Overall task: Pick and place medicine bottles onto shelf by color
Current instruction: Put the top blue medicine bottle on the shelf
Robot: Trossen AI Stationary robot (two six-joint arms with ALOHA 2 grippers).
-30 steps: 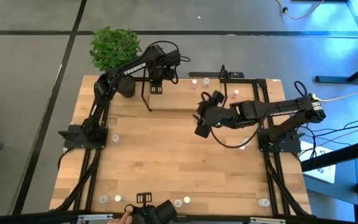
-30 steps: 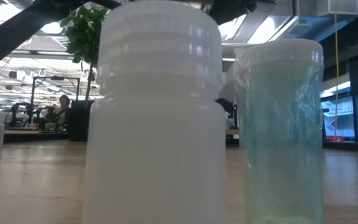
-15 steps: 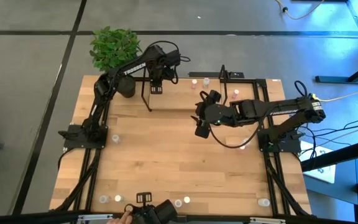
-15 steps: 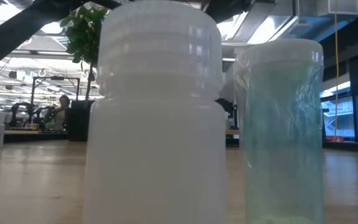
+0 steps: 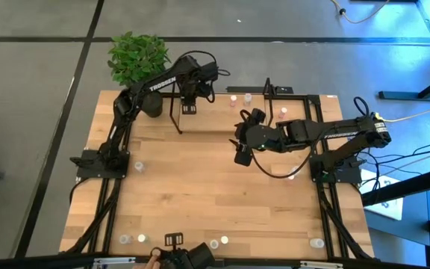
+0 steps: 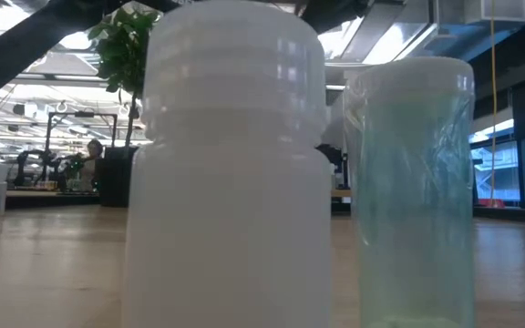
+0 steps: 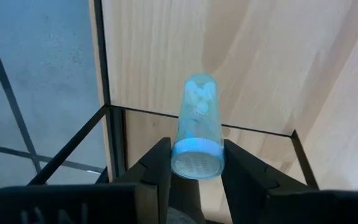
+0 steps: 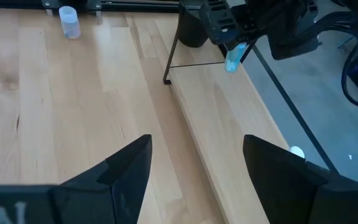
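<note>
1. At the far left corner of the wooden counter (image 5: 200,194) stands one leafy green potted plant (image 5: 136,58). The left arm reaches past it to the left end of the shelf (image 5: 207,119).
2. The left gripper (image 7: 196,155) is closed narrowly on one held bottle (image 7: 196,127). This is a small clear cylinder with a pale blue tint and a ribbed cap facing the wrist camera. It hangs just above the shelf board, inside the thin black wire frame.
3. The shelf is one light wooden board running along the far edge of the counter. Two shelf bottles stand on it, pinkish ones side by side (image 5: 233,98) (image 5: 248,97), and one stands further right (image 5: 282,113) on the counter, past the shelf's end.
4. I count seven more loose bottles on the counter. One is near the left arm's base (image 5: 138,167), one is by the right arm's cable and five are along the near edge (image 5: 125,239) (image 5: 141,238) (image 5: 213,243) (image 5: 225,240) (image 5: 316,243).
5. At table height, a white bottle (image 6: 231,164) and a green-tinted bottle (image 6: 413,182) fill the view.
6. The right gripper (image 8: 194,168) hovers mid-counter, in front of the shelf. Its fingers are spread wide and hold nothing.
7. Compared with a second ago, the right arm has edged very slightly towards the shelf. The left arm and all the bottles are unchanged.
</note>
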